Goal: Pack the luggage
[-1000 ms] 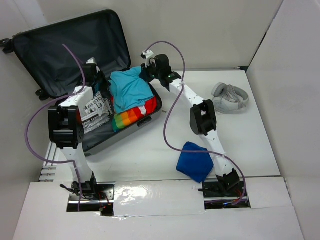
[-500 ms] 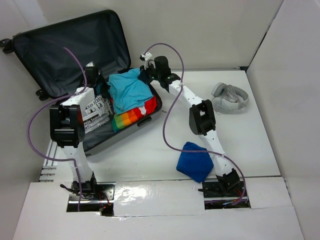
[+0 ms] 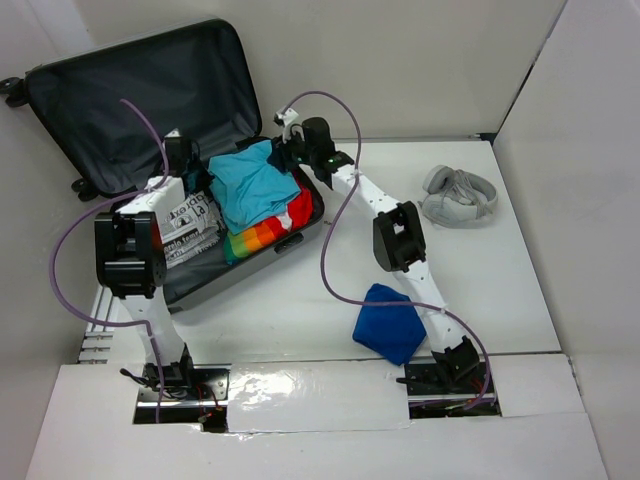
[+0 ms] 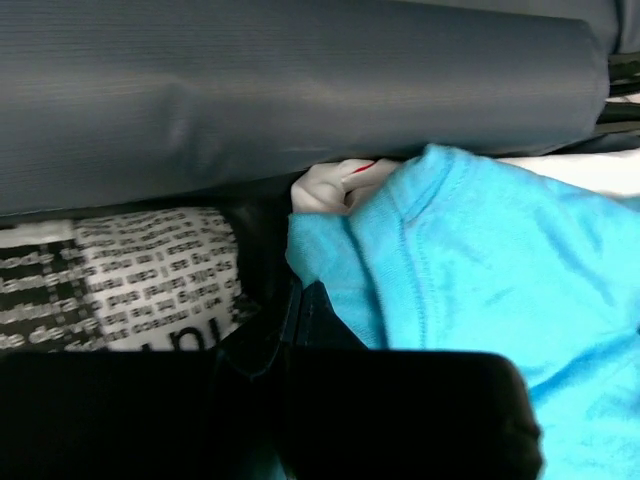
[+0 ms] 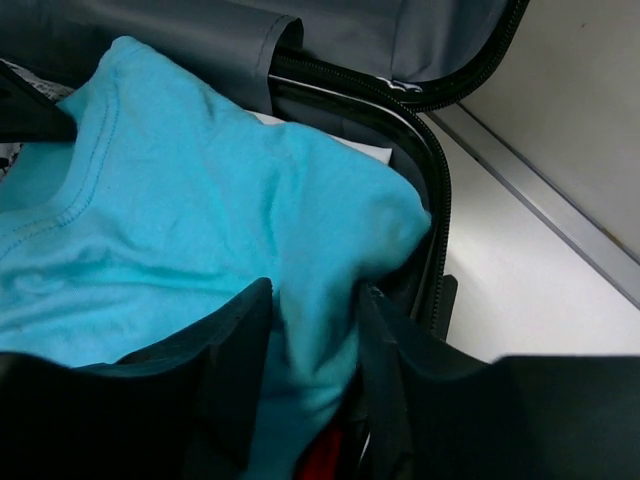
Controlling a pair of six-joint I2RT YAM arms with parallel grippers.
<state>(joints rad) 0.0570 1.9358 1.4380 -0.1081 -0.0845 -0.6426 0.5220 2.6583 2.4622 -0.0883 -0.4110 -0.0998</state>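
The right gripper (image 5: pixel 313 300) reaches over the far right corner of the luggage (image 3: pixel 120 100). Its jaws stand partly apart, with a fold of the turquoise shirt (image 5: pixel 200 200) between the fingers (image 5: pixel 240 360).

The left gripper (image 3: pixel 192 172) is closed right up at the far left of the shirt. We cannot tell whether it has hold of anything.

The luggage lies open at the far left of the table (image 3: pixel 300 310), its lid leaning back against the wall. Inside it, the shirt lies on top of a rainbow-striped cloth (image 3: pixel 262 235), just beside a black-and-white printed cloth (image 3: pixel 195 225).

On the table, a blue pouch (image 3: pixel 388 322) lies near the right arm's base, and white headphones (image 3: pixel 458 195) lie at the far right.
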